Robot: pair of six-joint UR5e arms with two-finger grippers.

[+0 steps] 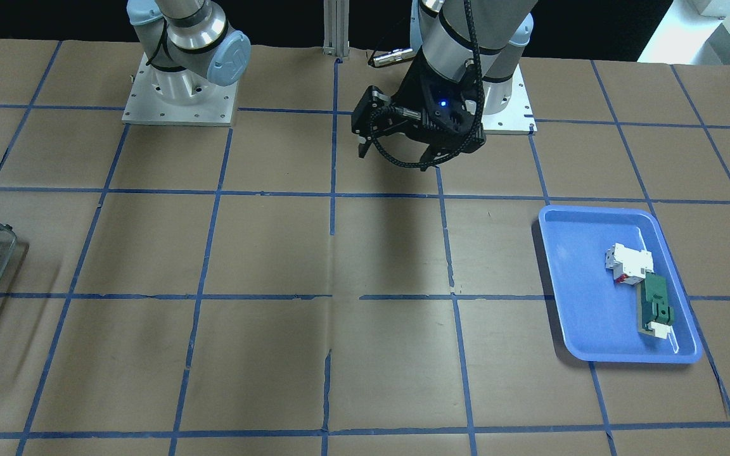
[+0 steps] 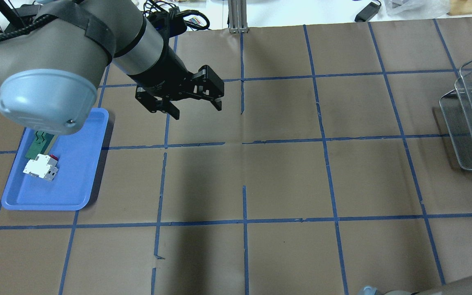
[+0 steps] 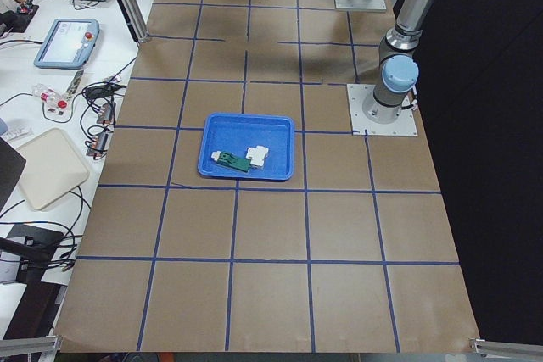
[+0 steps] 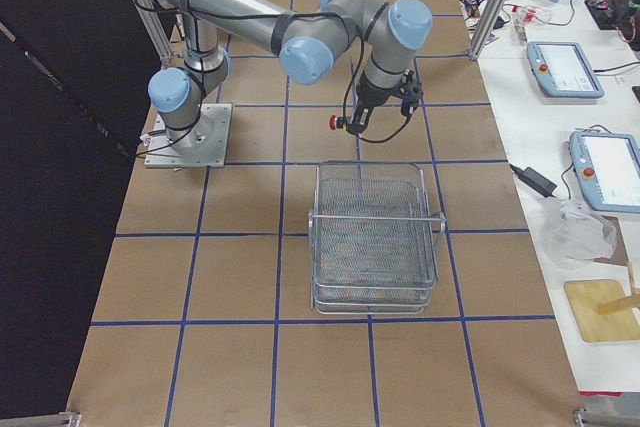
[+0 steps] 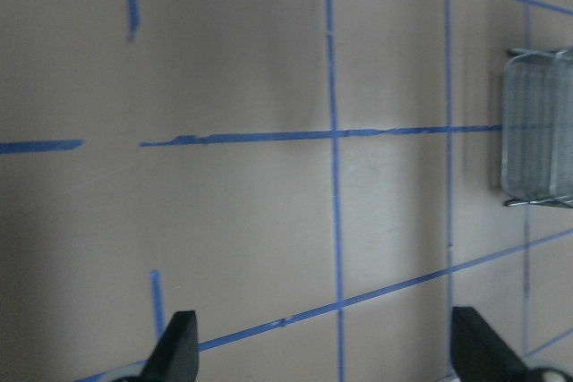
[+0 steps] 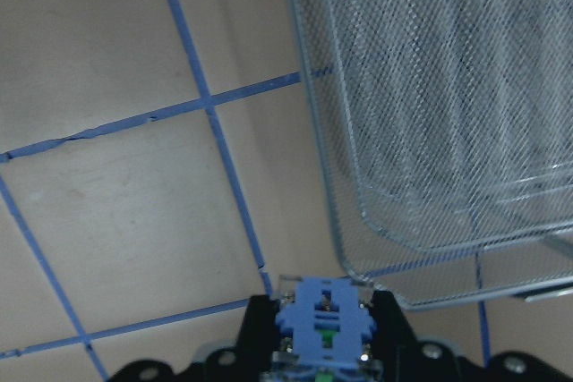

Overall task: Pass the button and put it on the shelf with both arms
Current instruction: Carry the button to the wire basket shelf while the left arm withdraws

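Between the blue tray on the robot's left and the wire shelf on its right, the paper-covered table lies bare and gives broad room to cross. The left gripper, jaws spread, hangs above the left half. The shelf's top tier is open from above. The right gripper, clamping the button, hovers just off the shelf's inward end.

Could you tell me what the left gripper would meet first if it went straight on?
Probably the bare table: the open left gripper faces only paper and tape lines, with the shelf off to one side.
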